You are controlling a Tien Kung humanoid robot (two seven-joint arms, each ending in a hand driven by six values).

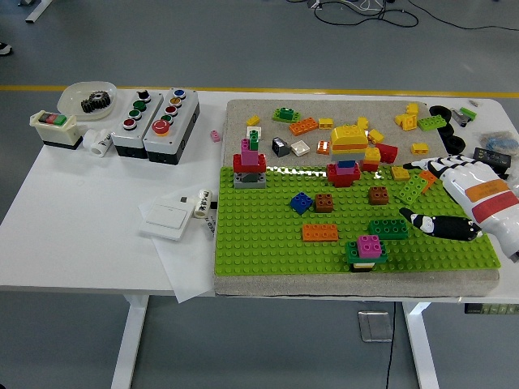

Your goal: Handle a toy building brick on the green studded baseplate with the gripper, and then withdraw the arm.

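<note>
The green studded baseplate [268, 251] lies on a grey mat and carries several bricks: a red and magenta tower [249, 163], a blue brick [301, 203], two brown bricks, an orange brick [320, 232], a dark green brick [388, 229] and a magenta-topped stack [367, 249]. My right hand [408, 191] reaches in from the right edge over the plate's right side. Its fingers [422, 165] are spread and its thumb [434, 224] hovers well above the studs. A light green brick [411, 189] sits tilted just below the fingers; I cannot tell whether they touch it. The left arm is out of view.
Loose yellow, orange, red and green bricks are scattered on the mat [243, 113] behind the plate. Two button boxes [154, 121], a switch box [53, 128], a bowl with a gear [91, 98] and a white plate on paper [166, 215] stand at the left.
</note>
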